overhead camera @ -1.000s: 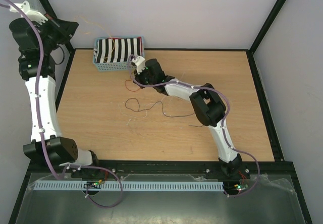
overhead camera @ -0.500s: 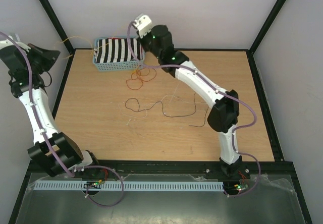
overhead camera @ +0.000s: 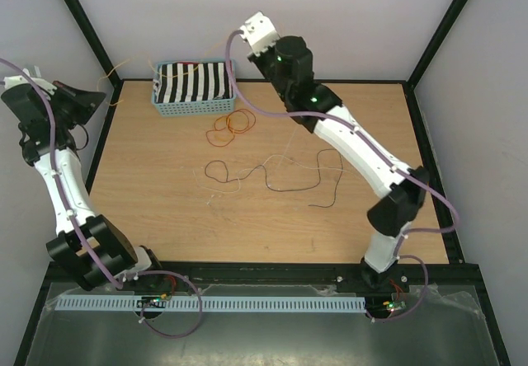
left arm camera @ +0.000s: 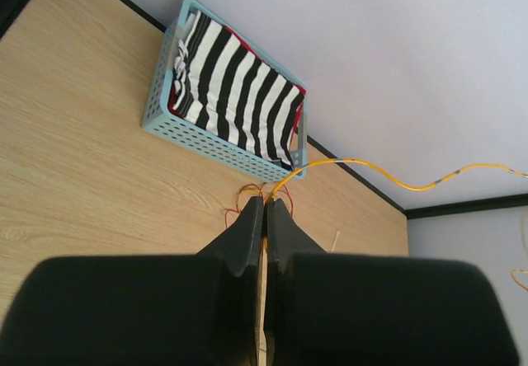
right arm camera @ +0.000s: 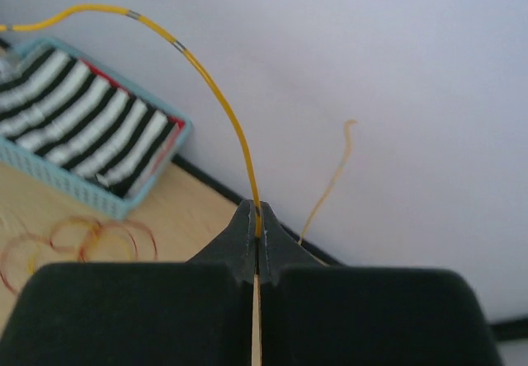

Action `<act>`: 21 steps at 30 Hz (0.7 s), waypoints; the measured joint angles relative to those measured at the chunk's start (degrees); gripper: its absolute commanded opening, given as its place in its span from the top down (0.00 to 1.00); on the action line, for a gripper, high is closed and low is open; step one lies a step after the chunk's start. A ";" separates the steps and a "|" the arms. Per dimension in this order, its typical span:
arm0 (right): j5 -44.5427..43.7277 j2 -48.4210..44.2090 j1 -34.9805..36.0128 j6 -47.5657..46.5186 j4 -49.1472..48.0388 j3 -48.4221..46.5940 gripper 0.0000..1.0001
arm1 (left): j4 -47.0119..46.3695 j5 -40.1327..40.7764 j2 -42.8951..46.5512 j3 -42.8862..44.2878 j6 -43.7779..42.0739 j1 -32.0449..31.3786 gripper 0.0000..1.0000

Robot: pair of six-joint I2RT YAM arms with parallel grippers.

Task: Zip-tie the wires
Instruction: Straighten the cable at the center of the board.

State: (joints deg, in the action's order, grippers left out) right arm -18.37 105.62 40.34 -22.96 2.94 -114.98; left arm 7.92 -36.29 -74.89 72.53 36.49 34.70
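A yellow wire (left arm camera: 371,168) hangs in the air between both grippers. My left gripper (left arm camera: 266,201) is shut on one part of it, at the far left off the table's edge (overhead camera: 101,97). My right gripper (right arm camera: 257,216) is shut on another part of the yellow wire (right arm camera: 202,77), and its wrist (overhead camera: 285,57) is held high near the back wall. Red-orange loops (overhead camera: 231,125) lie on the table below the basket. A black-brown wire (overhead camera: 289,186) curls across the middle of the table. A thin orange strand (right arm camera: 330,176) dangles beside the right fingers.
A blue basket (overhead camera: 194,109) holding striped black-and-white cloth stands at the back left; it also shows in the left wrist view (left arm camera: 216,143) and the right wrist view (right arm camera: 99,199). A small white strip (left arm camera: 334,242) lies on the wood. Black frame posts edge the table.
My right gripper has risen from the table by the basket to high at the back, taking the yellow wire. My left gripper has swung down and left. The red-orange loops now lie uncovered.
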 measured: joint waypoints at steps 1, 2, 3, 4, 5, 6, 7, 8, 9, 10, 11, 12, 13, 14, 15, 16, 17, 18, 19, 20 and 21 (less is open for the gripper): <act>-0.24 -2.56 -0.24 -0.17 0.44 3.91 1.00 | -0.20 -0.74 0.00 -0.24 -0.02 -0.02 1.00; -0.52 -4.83 -0.57 -0.17 0.81 7.23 1.00 | -0.26 -1.44 0.00 -0.42 -0.24 -0.26 1.00; -0.76 -7.48 -0.94 -0.13 1.05 10.97 1.00 | -0.31 -2.12 0.00 -0.61 -0.48 -0.59 1.00; -1.31 -10.27 -1.36 0.00 1.49 14.62 1.00 | -0.28 -2.86 0.00 -0.79 -0.81 -0.96 1.00; -1.95 -12.85 -1.81 0.20 1.99 17.81 1.00 | -0.28 -3.63 0.00 -0.94 -1.27 -1.57 1.00; -2.60 -15.30 -2.29 0.52 2.64 20.57 1.00 | -0.26 -4.35 0.00 -1.09 -1.68 -2.43 1.00; -3.23 -17.97 -2.91 1.18 3.45 23.41 1.00 | -0.17 -5.07 0.00 -1.31 -2.36 -3.67 1.00; -3.91 -20.57 -3.65 1.95 4.20 25.97 1.00 | 0.24 -5.73 0.00 -1.42 -3.10 -5.16 1.00; -4.52 -22.86 -4.61 2.71 5.01 28.06 1.00 | 0.72 -6.14 0.00 -1.55 -4.11 -6.78 1.00; -5.07 -25.18 -5.77 3.69 5.64 30.21 1.00 | 1.36 -6.40 0.00 -1.64 -5.16 -8.50 1.00; -5.64 -27.21 -7.04 4.44 6.25 32.13 1.00 | 2.19 -6.58 0.00 -1.73 -6.36 -10.51 1.00; -6.36 -29.40 -8.50 5.46 6.86 34.38 1.00 | 2.80 -6.69 0.00 -1.97 -7.41 -12.33 1.00; -6.97 -31.23 -9.75 6.34 7.43 36.39 1.00 | 3.43 -6.80 -0.02 -2.36 -8.31 -13.94 1.00; -7.67 -33.09 -11.28 7.41 7.91 38.77 1.00 | 4.04 -6.88 -0.09 -2.91 -9.33 -15.82 1.00; -8.13 -34.47 -12.48 8.24 8.41 40.68 1.00 | 4.61 -6.95 -0.22 -3.43 -10.23 -17.40 1.00; -8.76 -35.74 -13.66 9.11 8.83 42.86 1.00 | 5.31 -6.88 -0.44 -4.13 -11.17 -19.17 1.00; -9.40 -36.74 -14.67 10.25 9.35 45.07 1.00 | 5.95 -6.78 -0.68 -4.87 -12.02 -20.68 1.00; -9.90 -37.42 -15.56 11.17 9.62 47.19 1.00 | 6.71 -6.51 -0.94 -5.86 -13.00 -22.34 1.00; -10.49 -37.83 -16.50 12.13 10.14 49.42 1.00 | 7.32 -6.12 -1.18 -6.88 -13.77 -23.67 1.00; -10.97 -37.97 -17.42 13.11 10.60 51.47 1.00 | 7.93 -5.60 -1.36 -8.13 -14.51 -25.09 1.00; -11.26 -37.94 -18.25 14.10 11.17 53.46 1.00 | 8.35 -5.05 -1.46 -9.53 -15.15 -26.38 1.00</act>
State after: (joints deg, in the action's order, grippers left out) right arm -29.63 67.68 22.09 -8.86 14.11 -61.52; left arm 16.27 -41.34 -76.36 63.00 21.34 8.32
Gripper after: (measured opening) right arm 0.017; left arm 0.004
